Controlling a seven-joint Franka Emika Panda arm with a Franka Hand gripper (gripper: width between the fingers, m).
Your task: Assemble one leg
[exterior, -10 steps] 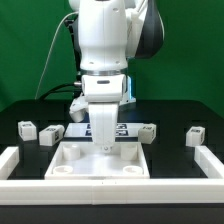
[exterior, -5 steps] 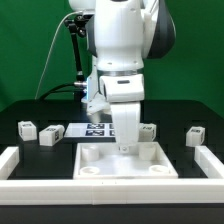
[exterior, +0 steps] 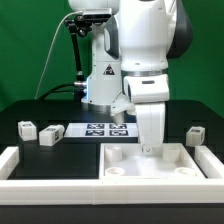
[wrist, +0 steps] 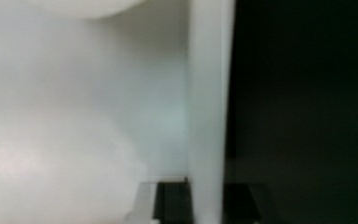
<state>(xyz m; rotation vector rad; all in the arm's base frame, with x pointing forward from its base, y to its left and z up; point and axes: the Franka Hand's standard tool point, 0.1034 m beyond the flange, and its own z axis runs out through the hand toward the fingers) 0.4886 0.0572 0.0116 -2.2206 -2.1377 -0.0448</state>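
Observation:
The large white tabletop (exterior: 150, 170) lies flat at the front of the exterior view, right of centre. My gripper (exterior: 148, 148) points straight down onto its far rim, with the jaws shut on that rim. In the wrist view the rim (wrist: 208, 100) runs between the two dark fingertips (wrist: 172, 205), and my gripper (wrist: 208, 202) straddles it. Three legs show on the table: two at the exterior view's left (exterior: 27, 127) (exterior: 48, 133) and one at its right (exterior: 195, 135). None of them is held.
The marker board (exterior: 105, 128) lies behind the tabletop, partly hidden by the arm. A low white wall (exterior: 60, 190) borders the front, with side walls at the left (exterior: 8, 160) and right (exterior: 212, 160). The tabletop's right edge is close to the right wall.
My gripper has moved toward the exterior view's right, and the tabletop has slid with it. A leg seen beside the marker board earlier is now hidden behind the arm.

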